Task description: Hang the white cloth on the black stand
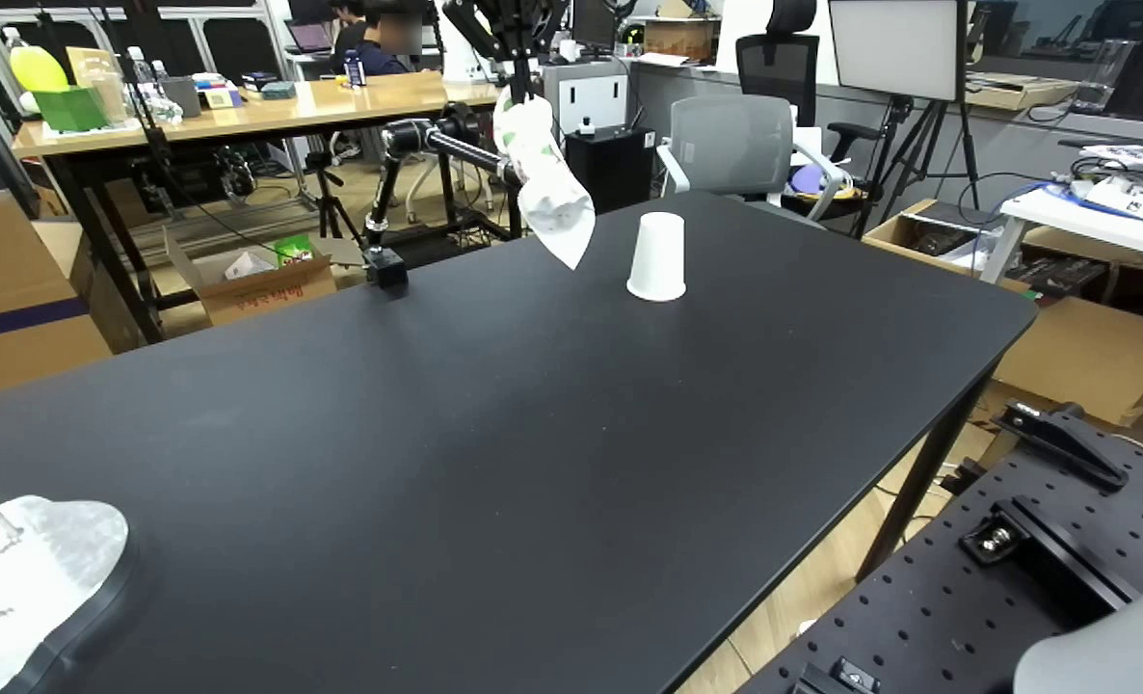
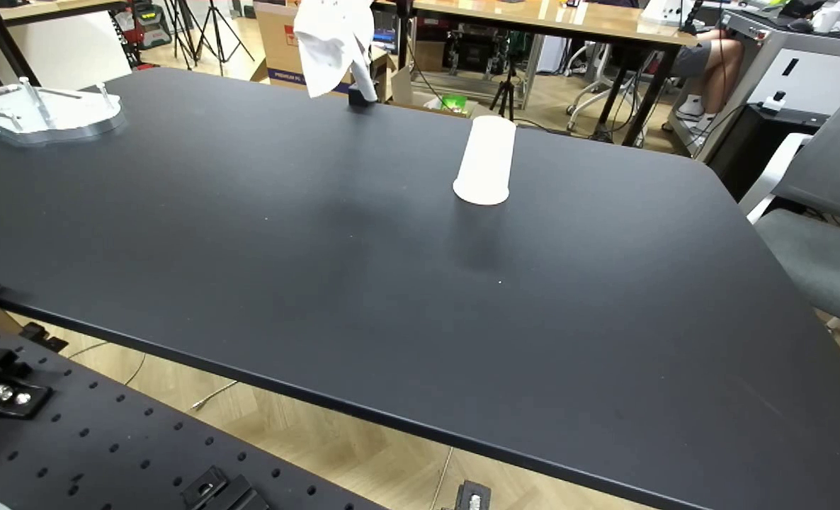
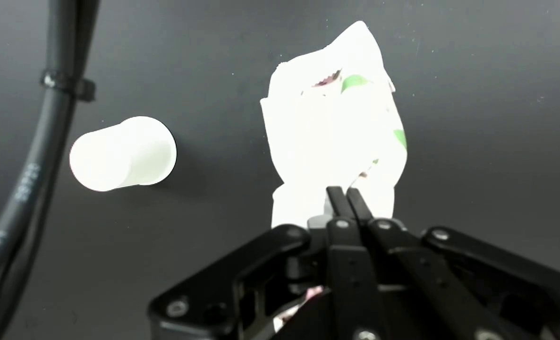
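Note:
The white cloth (image 1: 557, 207) with green print hangs in the air from my gripper (image 1: 520, 92), its pointed lower end above the far side of the black table (image 1: 494, 463). It also shows in an exterior view (image 2: 331, 42) and in the wrist view (image 3: 327, 141). In the wrist view the gripper's fingertips (image 3: 343, 191) are nearly together with cloth pinched at them. The black stand (image 1: 465, 151) has a jointed post and a side arm; its far end reaches close to the cloth. Its base (image 2: 360, 98) sits at the table's far edge. I cannot tell whether cloth and stand touch.
An upside-down white paper cup (image 1: 658, 255) stands near the cloth; it also shows in an exterior view (image 2: 485, 163) and in the wrist view (image 3: 124, 153). A white board with metal pegs (image 1: 41, 549) lies on the table. A grey chair (image 1: 733, 145) stands beyond the edge.

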`<state>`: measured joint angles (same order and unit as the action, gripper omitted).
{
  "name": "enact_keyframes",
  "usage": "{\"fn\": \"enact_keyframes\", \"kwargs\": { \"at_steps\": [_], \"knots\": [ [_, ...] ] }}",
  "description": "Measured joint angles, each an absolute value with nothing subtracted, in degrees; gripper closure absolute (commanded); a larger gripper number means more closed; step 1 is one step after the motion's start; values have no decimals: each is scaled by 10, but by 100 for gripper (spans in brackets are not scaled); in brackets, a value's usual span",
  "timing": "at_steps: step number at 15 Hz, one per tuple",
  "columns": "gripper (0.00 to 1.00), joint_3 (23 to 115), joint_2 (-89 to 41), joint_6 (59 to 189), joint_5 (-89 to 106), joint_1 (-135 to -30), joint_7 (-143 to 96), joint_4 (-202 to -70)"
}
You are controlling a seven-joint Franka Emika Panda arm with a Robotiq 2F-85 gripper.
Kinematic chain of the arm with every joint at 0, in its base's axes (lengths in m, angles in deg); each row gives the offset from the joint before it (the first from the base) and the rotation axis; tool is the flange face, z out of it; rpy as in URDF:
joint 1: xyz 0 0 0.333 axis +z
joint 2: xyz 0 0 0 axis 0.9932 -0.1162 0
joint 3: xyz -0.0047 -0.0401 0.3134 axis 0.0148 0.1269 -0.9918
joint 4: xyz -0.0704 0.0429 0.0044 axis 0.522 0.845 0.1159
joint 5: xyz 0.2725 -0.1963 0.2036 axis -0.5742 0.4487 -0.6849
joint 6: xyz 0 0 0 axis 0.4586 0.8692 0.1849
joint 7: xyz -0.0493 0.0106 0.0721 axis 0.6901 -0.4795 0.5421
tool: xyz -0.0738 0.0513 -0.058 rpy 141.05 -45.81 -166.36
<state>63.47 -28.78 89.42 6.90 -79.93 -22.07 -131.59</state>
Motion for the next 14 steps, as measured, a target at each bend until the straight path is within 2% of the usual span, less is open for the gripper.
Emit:
{"fn": "enact_keyframes", "kwargs": {
  "at_steps": [7, 8, 10, 14],
  "knots": [
    [99, 643, -303, 900, 68, -802, -222, -1316],
    [73, 644, -305, 903, 68, -802, -223, -1316],
    [67, 643, -308, 908, 68, -802, -223, -1317],
    [39, 643, -308, 911, 66, -802, -223, -1316]
  ]
}}
